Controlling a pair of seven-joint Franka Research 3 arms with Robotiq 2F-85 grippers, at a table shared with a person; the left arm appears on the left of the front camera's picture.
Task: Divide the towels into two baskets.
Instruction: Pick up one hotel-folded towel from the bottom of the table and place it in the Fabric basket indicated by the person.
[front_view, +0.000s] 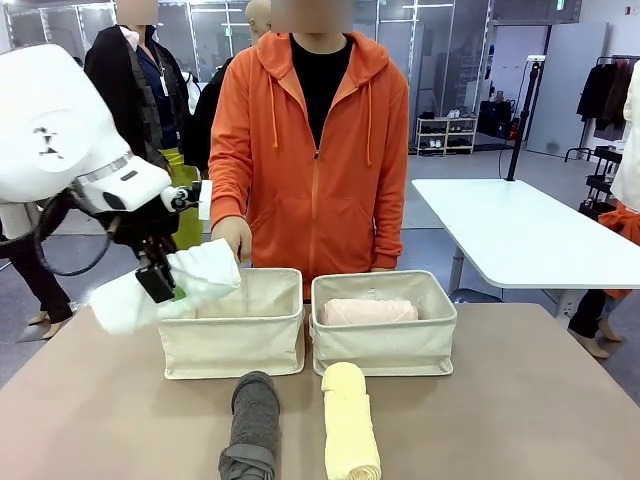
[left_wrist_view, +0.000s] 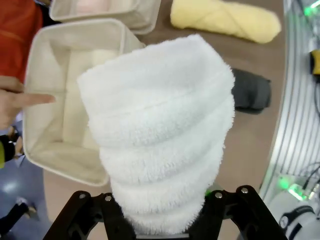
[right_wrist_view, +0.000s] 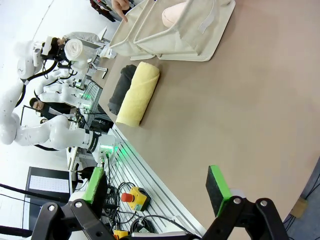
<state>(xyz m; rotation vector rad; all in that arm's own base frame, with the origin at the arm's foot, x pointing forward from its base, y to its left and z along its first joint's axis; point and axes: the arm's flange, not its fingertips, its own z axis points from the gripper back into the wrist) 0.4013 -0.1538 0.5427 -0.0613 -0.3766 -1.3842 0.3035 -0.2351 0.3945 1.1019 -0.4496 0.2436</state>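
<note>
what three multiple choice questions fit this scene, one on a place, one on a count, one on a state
1. Where is the pink towel?
A) on the floor
B) in the basket on the robot's right
C) in the person's hand

2. How many towels lie on the bare table?
A) one
B) two
C) four

3. What is the state of the left gripper?
A) open and empty
B) shut on nothing
C) shut on the white towel

Answers:
1 B, since the pink roll lies inside that basket.
2 B, since the dark grey towel and the yellow towel lie there side by side.
3 C, since the gripper clamps the middle of the white roll and holds it up off the table.
</note>
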